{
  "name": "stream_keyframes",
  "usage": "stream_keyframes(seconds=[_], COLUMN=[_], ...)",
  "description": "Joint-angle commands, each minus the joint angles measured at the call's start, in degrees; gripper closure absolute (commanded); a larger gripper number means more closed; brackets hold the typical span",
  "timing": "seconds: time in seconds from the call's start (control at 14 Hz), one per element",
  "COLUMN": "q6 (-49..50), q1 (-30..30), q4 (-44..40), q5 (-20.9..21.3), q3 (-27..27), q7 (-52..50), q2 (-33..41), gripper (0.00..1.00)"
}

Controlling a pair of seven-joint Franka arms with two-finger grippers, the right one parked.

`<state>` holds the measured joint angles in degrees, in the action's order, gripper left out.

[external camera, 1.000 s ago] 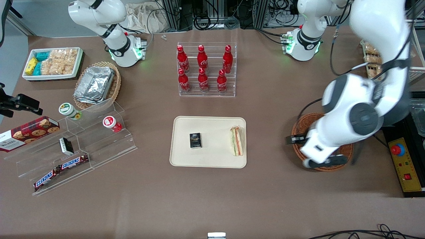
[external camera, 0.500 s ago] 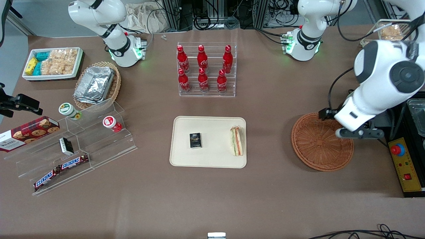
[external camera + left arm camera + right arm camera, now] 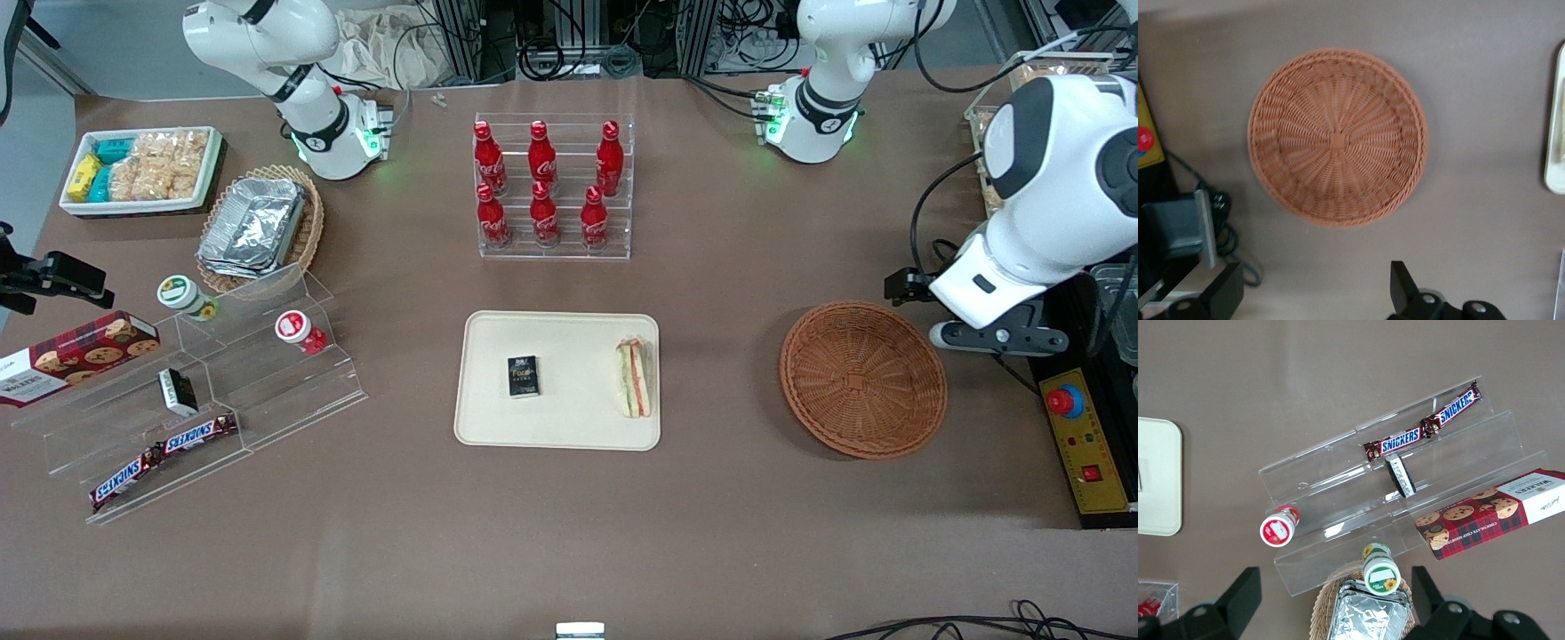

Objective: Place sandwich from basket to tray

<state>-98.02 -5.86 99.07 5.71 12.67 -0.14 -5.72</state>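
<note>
arm has pulled up and away over the last second: it was high over the basket [image 3: 862, 380], now the gripper [image 3: 965, 333] hangs off the basket's rim, toward the working arm's end of the table. gripper fingers [image 3: 1401, 285] spread wide, holding nothing. basket is empty in the wrist view [image 3: 1338, 137]. sandwich [image 3: 634, 379] lies on the tray [image 3: 569, 427], near the edge facing the basket, beside a small black box [image 3: 524, 376]. reads as task done, arm retreating. sandwich and gripper are well apart, basket between them.
</note>
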Motion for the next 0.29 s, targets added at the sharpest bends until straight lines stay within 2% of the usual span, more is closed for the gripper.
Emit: stream_keyframes(seconds=[0.0,0.21], q6=[6.8,6.9], q1=[0.1,0.2], q4=[-10.7,-11.6], q5=[1.5,3.2], q3=[0.3,0.5], q7=[0.9,2.5], q2=[-6.1,-6.8], gripper=[0.01,0.01])
